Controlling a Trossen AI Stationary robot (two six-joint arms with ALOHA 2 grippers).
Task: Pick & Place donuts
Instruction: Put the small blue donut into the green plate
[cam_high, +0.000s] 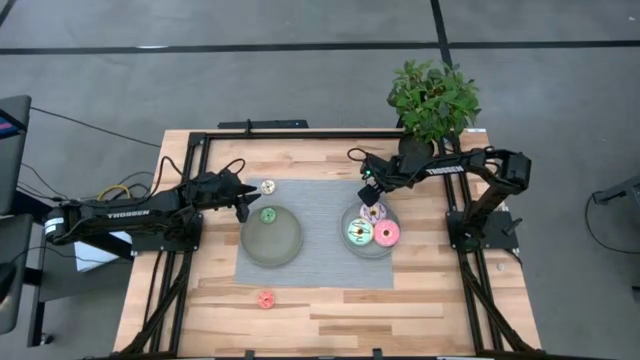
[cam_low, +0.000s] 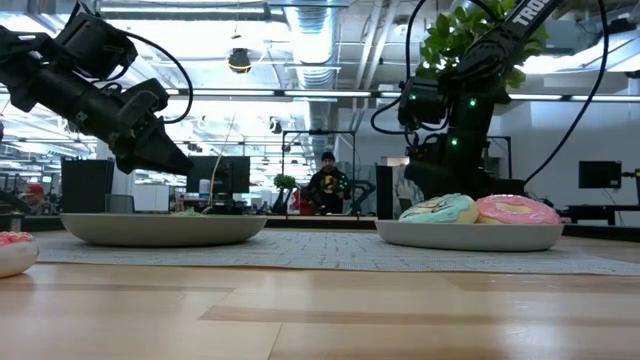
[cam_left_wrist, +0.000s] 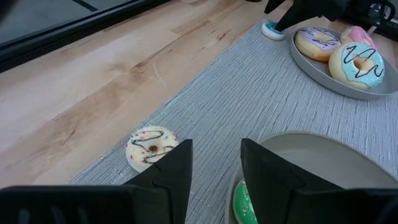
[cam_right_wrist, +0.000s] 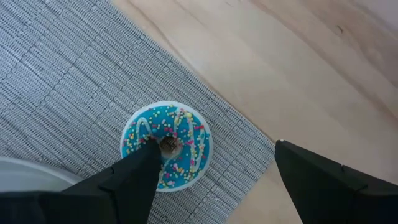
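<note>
Blue small donut (cam_right_wrist: 166, 145) lies on the grey mat (cam_right_wrist: 56, 81) directly under my right gripper (cam_right_wrist: 217, 180), fingers spread wide, one tip over its hole. My left gripper (cam_left_wrist: 216, 163), part-open and empty, hovers just beside the green donut (cam_left_wrist: 244, 202).

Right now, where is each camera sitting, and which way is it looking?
High view: above, facing straight down at the wooden table; both arms show.
Low view: at tabletop height, facing level across the round grey plates; arms come from above.
Left wrist view: over the left hand, open fingers near the small tan sprinkled donut.
Right wrist view: over the open right hand, above the small blue sprinkled donut.
Shared: the large pink frosted donut.
</note>
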